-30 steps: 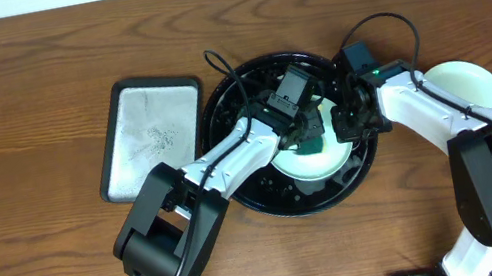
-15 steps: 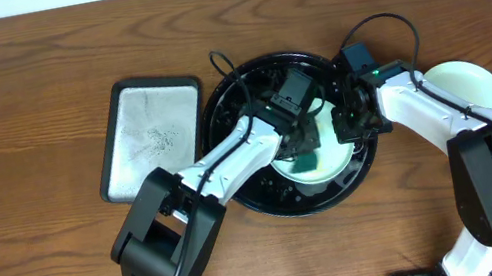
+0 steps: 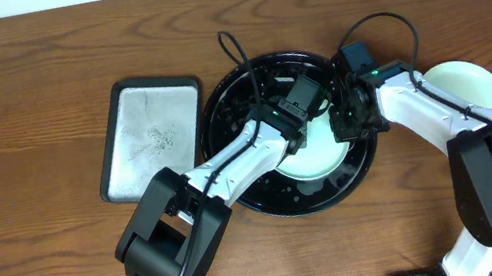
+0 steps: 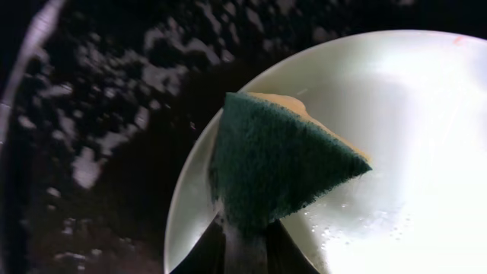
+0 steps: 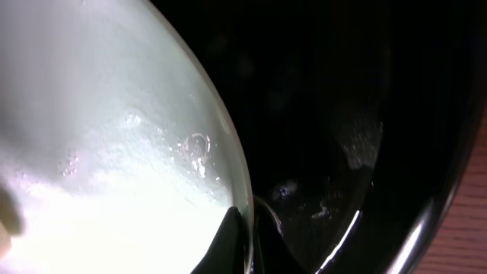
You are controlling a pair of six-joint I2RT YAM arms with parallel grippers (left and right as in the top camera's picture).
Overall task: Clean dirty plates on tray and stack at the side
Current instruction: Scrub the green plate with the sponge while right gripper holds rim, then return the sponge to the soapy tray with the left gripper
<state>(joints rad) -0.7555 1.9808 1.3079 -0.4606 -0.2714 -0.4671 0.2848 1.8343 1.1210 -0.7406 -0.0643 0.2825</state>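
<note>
A pale mint plate (image 3: 316,158) lies on the round black tray (image 3: 265,190), wet with foam. It also shows in the left wrist view (image 4: 426,144) and the right wrist view (image 5: 99,152). My left gripper (image 3: 298,117) is shut on a green and yellow sponge (image 4: 278,164) held over the plate's left edge. My right gripper (image 3: 343,123) is shut on the plate's right rim (image 5: 242,221). Another pale mint plate (image 3: 471,86) lies on the table to the right of the tray. The yellow plate is not in view.
A rectangular grey tray with a black rim (image 3: 148,135) lies left of the round tray. Foam spots cover the black tray's floor (image 4: 99,144). Cables from both arms hang over the tray's far side.
My left gripper has moved the sponge from the plate's middle toward its left edge. The right gripper has kept its hold on the rim.
</note>
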